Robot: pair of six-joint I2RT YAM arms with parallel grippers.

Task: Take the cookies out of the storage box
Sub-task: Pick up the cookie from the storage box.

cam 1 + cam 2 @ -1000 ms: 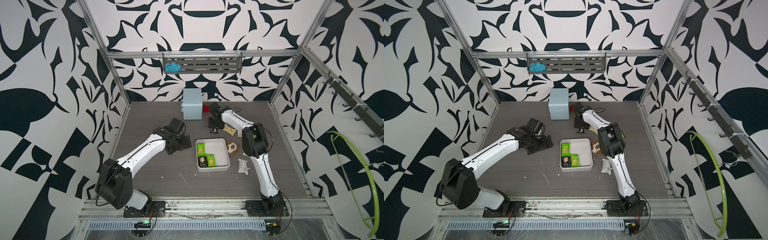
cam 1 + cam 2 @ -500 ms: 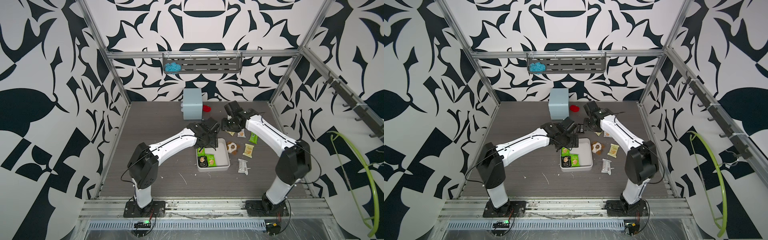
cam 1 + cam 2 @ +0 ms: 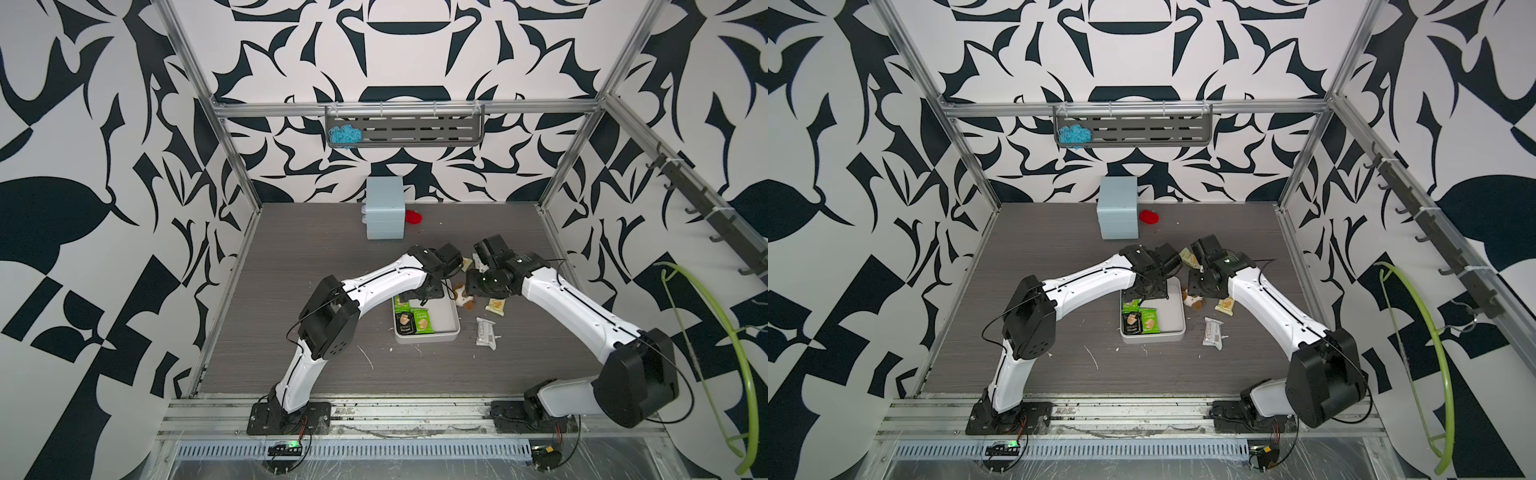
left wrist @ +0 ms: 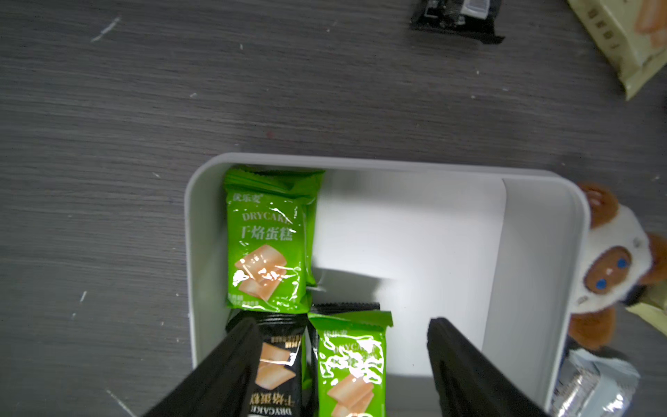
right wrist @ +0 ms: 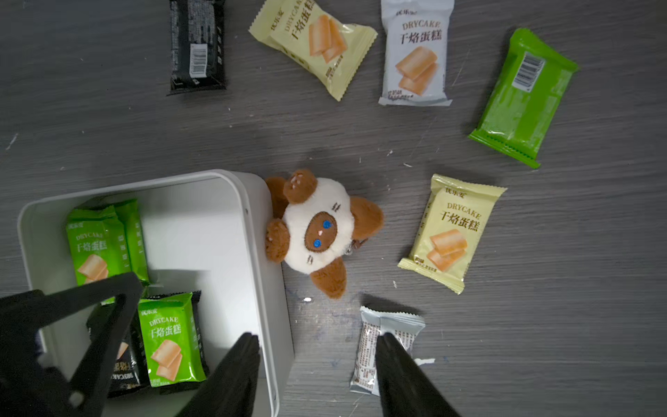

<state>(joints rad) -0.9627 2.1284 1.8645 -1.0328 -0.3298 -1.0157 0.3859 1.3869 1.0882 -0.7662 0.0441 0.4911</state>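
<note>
Light, crinkly, probably slippery cookies point(image 4: 265, 238) in storage box point(image 4: 534, 224); pinch across middle; left gripper point(image 4: 341, 325) parted, empty; right gripper point(image 5: 315, 337) likewise.

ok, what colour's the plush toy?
Plush toy: white, brown face and limbs, blue eyes. Clearest in right wrist view.

Left arm point(image 3: 374, 282): glossy white link shells with black joint housings, and small dark screws dotting the white. A thin black cable point(image 3: 296, 328) loops off the elbow housing point(image 3: 328, 328), left of centre.

Right arm point(image 3: 573, 303): same build. Its bulky black housing sits lower right, with a thin cable arcing past it. There is a tiny green mark on the wrist, possibly a logo, too small to read.

Both arms are bolted to black base plates point(image 3: 286, 415) at bottom of frame.

Left end effector point(image 4: 343, 321) and right end effector point(image 5: 317, 335): matte black, tapered fingers. The right wrist view shows open triangular webbing in the left one's fingers.
</note>
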